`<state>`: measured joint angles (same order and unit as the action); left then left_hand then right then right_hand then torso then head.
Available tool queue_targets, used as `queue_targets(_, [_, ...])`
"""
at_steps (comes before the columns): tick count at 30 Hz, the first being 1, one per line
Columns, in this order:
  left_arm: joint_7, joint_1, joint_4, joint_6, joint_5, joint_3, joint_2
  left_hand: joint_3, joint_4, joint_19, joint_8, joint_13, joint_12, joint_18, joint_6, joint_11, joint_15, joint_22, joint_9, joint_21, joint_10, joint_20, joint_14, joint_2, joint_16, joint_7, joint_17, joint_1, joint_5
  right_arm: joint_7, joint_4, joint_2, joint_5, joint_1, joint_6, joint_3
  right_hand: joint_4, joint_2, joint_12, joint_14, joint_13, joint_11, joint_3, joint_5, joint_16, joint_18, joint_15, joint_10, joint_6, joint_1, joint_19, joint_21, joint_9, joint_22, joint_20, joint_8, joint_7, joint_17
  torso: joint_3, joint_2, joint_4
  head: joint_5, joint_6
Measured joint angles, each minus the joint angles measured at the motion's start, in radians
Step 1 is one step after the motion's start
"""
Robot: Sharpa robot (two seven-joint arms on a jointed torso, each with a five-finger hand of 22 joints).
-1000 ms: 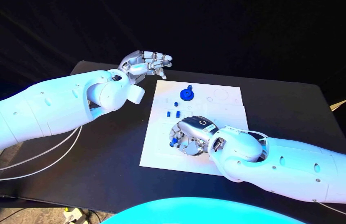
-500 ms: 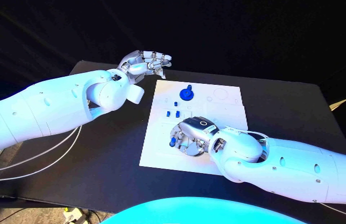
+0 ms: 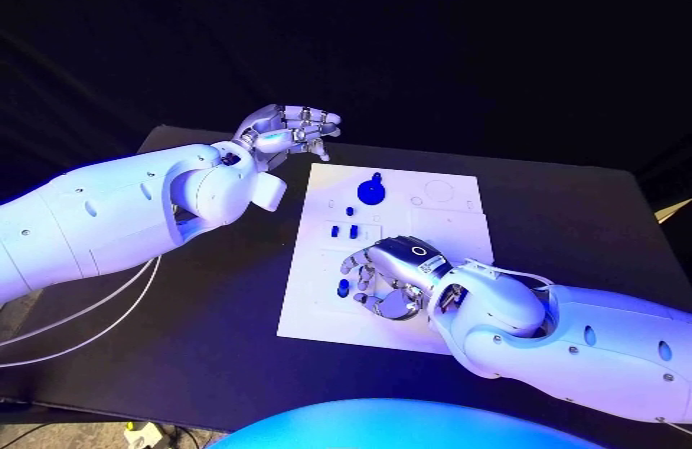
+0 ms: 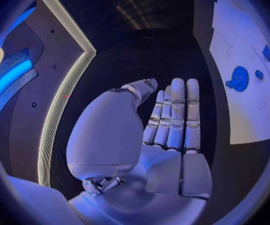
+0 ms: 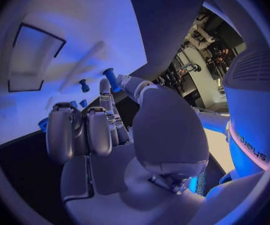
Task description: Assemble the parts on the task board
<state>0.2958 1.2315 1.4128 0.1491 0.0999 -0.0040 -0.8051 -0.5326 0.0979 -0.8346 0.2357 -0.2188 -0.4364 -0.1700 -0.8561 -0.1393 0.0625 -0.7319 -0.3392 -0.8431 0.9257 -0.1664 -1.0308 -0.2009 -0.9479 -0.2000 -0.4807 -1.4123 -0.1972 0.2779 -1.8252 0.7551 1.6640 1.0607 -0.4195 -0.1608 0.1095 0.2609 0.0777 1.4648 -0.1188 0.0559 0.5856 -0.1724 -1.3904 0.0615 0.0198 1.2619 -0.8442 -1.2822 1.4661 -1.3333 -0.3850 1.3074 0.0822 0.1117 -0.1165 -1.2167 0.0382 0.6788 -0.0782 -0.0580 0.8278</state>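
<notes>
Right hand [image 3: 387, 277]: raised over the near part of the task board [image 3: 433, 209], apparently pinching a small blue part [image 5: 112, 79] at its fingertips. Round blue part [image 3: 372, 190]: on the board's far end; small blue pegs [image 3: 343, 232] mid-board. Left hand [image 3: 289, 129]: raised past the board's far-left corner, fingers curled, holding nothing. Black counter [image 3: 577, 219] beneath.
</notes>
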Motion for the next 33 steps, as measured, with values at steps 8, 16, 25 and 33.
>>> queue_targets(8, [0.000, -0.001, -0.002, -0.001, 0.000, -0.001, -0.002, 0.000, 0.000, 0.000, 0.000, 0.001, 0.000, 0.000, 0.000, 0.000, 0.000, 0.000, 0.000, 0.000, 0.000, 0.000, 0.000, 0.000, 0.000, 0.000, 0.001, 0.000, 0.000, -0.075, -0.028, 0.134, -0.238, 0.069, -0.069, 0.008, -0.007, -0.008, 0.000, 0.002, -0.013, 0.019, -0.001, 0.000, -0.007, 0.000, -0.009, 0.005, -0.095, -0.008, 0.000, 0.013, -0.014, 0.000, 0.000, 0.050, -0.042, -0.003, 0.0001, -0.002, 0.0008, 0.031, -0.023])
queue_targets(16, [0.000, -0.004, 0.002, -0.002, 0.000, -0.013, -0.020, 0.003, 0.003, 0.000, 0.000, 0.002, 0.000, 0.000, 0.000, 0.000, 0.004, 0.001, 0.000, 0.000, 0.000, 0.000, 0.004, 0.000, 0.000, 0.000, 0.001, 0.000, 0.000, -0.118, -0.038, 0.281, -0.483, 0.117, -0.073, 0.009, -0.028, -0.020, 0.156, 0.002, -0.155, -0.020, -0.060, 0.000, -0.033, -0.017, 0.017, 0.119, -0.154, -0.019, 0.000, -0.053, -0.036, 0.000, -0.016, 0.105, -0.011, -0.034, -0.0006, -0.005, 0.0084, 0.058, -0.040])
queue_targets(25, [0.004, -0.015, 0.019, -0.009, -0.001, -0.018, -0.044, 0.045, 0.034, -0.002, 0.000, 0.005, 0.000, 0.000, 0.006, 0.000, 0.006, 0.019, 0.000, 0.031, -0.015, -0.002, 0.006, -0.016, 0.000, -0.005, 0.001, 0.037, 0.000, -0.075, -0.046, 0.397, -0.566, 0.124, -0.042, 0.000, 0.082, -0.036, 1.202, 0.000, -1.164, -0.029, -0.216, 0.000, -0.099, -0.032, 0.026, 0.171, -0.098, 0.088, 0.000, -0.175, -0.114, 0.001, -0.033, 0.198, 0.006, -0.092, -0.0039, -0.010, 0.0166, 0.109, -0.044])
queue_targets(33, [0.013, -0.021, 0.032, -0.022, -0.002, -0.019, -0.058, 0.068, 0.051, -0.005, 0.000, 0.005, -0.005, 0.000, 0.011, -0.004, 0.007, 0.030, -0.002, 0.047, -0.018, -0.005, 0.007, -0.024, 0.000, -0.004, -0.001, 0.045, 0.000, 0.029, -0.059, 0.450, -0.508, 0.117, -0.006, -0.010, 0.153, -0.053, 1.329, 0.000, -1.189, -0.032, -0.292, 0.000, -0.122, -0.048, 0.026, 0.200, -0.094, 0.106, 0.000, -0.217, -0.149, 0.001, -0.032, 0.236, 0.008, -0.092, -0.0044, -0.012, 0.0183, 0.154, -0.033])
